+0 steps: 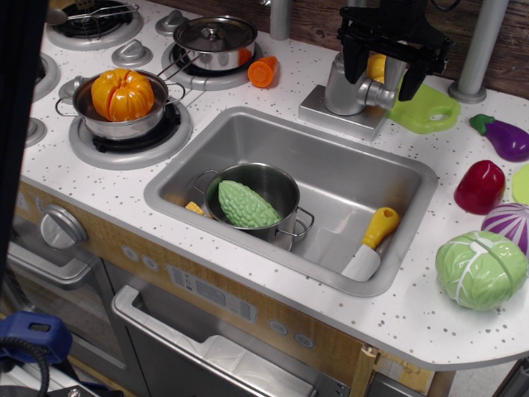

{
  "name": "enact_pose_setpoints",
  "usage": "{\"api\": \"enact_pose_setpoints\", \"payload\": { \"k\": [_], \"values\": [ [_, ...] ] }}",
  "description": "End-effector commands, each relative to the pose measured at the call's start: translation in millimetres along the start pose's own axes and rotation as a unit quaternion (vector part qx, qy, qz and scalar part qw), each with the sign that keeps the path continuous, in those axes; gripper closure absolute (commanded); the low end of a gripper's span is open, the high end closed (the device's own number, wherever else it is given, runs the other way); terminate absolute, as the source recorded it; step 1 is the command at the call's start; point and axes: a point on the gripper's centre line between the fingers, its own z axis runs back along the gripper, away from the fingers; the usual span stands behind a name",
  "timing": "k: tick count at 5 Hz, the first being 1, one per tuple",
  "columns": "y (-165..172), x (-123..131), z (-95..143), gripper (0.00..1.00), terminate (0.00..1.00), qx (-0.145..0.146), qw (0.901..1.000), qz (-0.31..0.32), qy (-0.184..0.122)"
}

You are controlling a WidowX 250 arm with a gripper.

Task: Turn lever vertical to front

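Toy kitchen counter, viewed from the front and above. My claw hangs over the tap body at the back rim of the sink, its black fingers spread fairly wide, one on each side of the tap and closed on nothing. The lever is the silver-grey handle standing upright from the stub on the right side of the cylindrical tap body, between my fingers; whether a finger touches it I cannot tell. I judge it a stiff, light moulded part turning on a fixed pivot, smooth and likely slippery, so the hold should sit near its free end, where a push gives the most turn, and not on the round body. Just behind and to the right lies a green cutting board, with something yellow partly hidden behind my claw; a grey post rises beyond, well clear. In the sink stand a steel pot holding a green bumpy vegetable, and a yellow-handled knife; both lie below the lever's sweep. The toy vegetables on the right and the pans on the stove are well apart from the work.
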Motion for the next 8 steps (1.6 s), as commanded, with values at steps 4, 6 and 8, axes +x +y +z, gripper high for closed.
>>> {"api": "enact_pose_setpoints", "payload": {
  "k": [4, 6, 8],
  "values": [
    [-4.7, 34.5, 38.1, 0.0, 0.0, 0.028, 0.9976, -0.011, -0.063],
    [-8.0, 52.9, 34.5, 0.0, 0.0, 0.03, 0.9936, 0.001, -0.109],
    [1.9, 67.3, 21.1, 0.0, 0.0, 0.022, 0.993, -0.011, -0.116]
  ]
}}
